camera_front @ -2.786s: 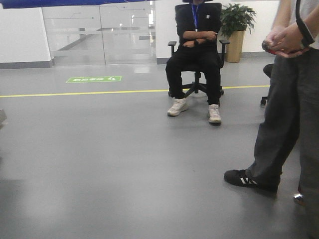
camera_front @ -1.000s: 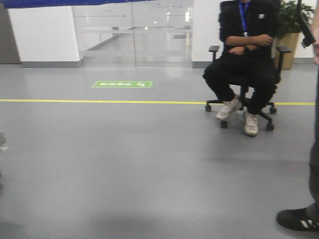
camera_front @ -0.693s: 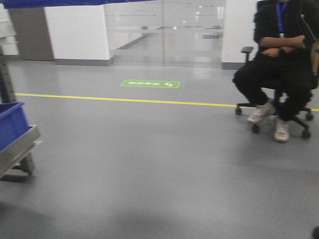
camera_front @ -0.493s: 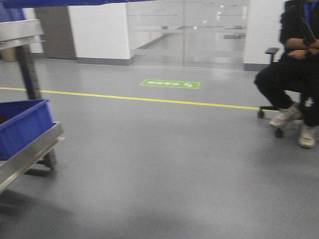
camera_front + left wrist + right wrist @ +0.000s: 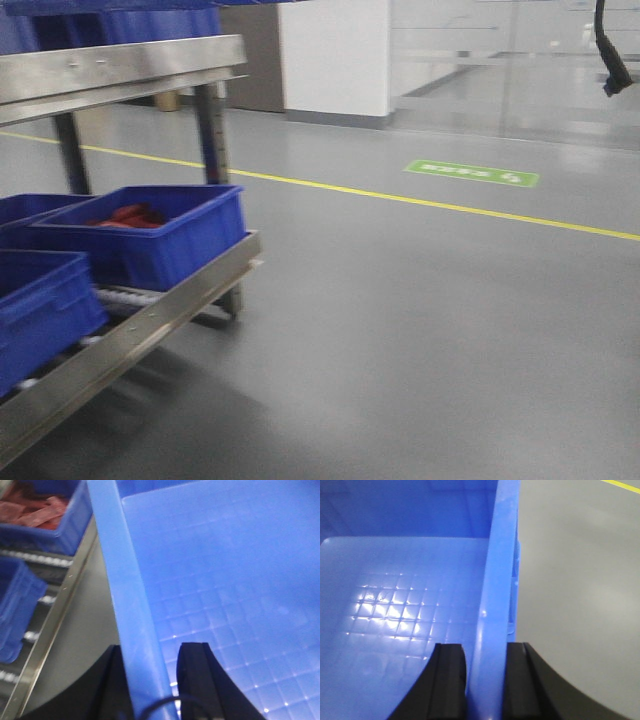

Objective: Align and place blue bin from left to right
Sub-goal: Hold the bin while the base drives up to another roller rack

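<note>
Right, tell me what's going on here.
The two-armed robot holds a large open-topped blue plastic bin between its arms. The left pincer is shut on one side wall's rim, and the right pincer on the opposite rim. The bin is empty. To its left stands a steel roller rack with other bins on it, among them a blue crate holding red pieces. The held bin is not yet on the rack.

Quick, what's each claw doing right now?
Left claw: shut on a side wall of the large blue plastic bin.
Right claw: shut on that bin's opposite side wall.
</note>
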You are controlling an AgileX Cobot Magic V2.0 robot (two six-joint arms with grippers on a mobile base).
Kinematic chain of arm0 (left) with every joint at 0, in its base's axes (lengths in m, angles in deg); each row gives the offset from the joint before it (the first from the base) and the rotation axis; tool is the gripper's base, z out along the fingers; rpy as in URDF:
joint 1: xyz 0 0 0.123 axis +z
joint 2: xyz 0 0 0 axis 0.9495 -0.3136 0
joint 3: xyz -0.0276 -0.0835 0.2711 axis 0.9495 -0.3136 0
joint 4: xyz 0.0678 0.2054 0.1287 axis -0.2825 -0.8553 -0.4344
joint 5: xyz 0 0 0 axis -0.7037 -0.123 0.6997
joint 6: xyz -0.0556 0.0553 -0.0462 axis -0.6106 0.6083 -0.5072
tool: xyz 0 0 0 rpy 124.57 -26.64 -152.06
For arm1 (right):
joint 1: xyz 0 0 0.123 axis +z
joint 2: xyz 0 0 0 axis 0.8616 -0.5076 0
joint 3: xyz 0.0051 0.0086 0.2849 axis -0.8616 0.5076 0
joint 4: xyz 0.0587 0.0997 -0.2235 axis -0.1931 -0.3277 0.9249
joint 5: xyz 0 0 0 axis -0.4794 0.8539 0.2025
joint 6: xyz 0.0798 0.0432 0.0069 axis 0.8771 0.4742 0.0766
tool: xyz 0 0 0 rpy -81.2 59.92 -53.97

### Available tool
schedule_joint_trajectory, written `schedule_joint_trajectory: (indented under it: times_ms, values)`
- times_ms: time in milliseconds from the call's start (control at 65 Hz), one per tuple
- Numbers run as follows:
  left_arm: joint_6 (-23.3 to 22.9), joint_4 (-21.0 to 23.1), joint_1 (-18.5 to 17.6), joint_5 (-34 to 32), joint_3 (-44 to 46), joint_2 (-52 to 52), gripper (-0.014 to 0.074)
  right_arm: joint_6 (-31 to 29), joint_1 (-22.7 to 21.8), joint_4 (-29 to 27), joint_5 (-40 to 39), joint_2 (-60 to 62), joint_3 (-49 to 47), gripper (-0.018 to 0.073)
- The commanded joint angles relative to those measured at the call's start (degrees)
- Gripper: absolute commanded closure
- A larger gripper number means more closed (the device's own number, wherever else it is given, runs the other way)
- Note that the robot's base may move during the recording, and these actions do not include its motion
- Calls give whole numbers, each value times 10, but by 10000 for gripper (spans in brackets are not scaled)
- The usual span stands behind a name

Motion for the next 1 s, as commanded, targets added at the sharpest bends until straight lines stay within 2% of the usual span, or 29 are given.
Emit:
schedule_joint_trajectory:
  times_ms: [0,985]
  values:
    - [12,3,-6,-38,10,11,708,-14,-1,13,-83,15,-10,629]
    - [12,3,-6,-38,10,11,708,-14,-1,13,-83,15,-10,629]
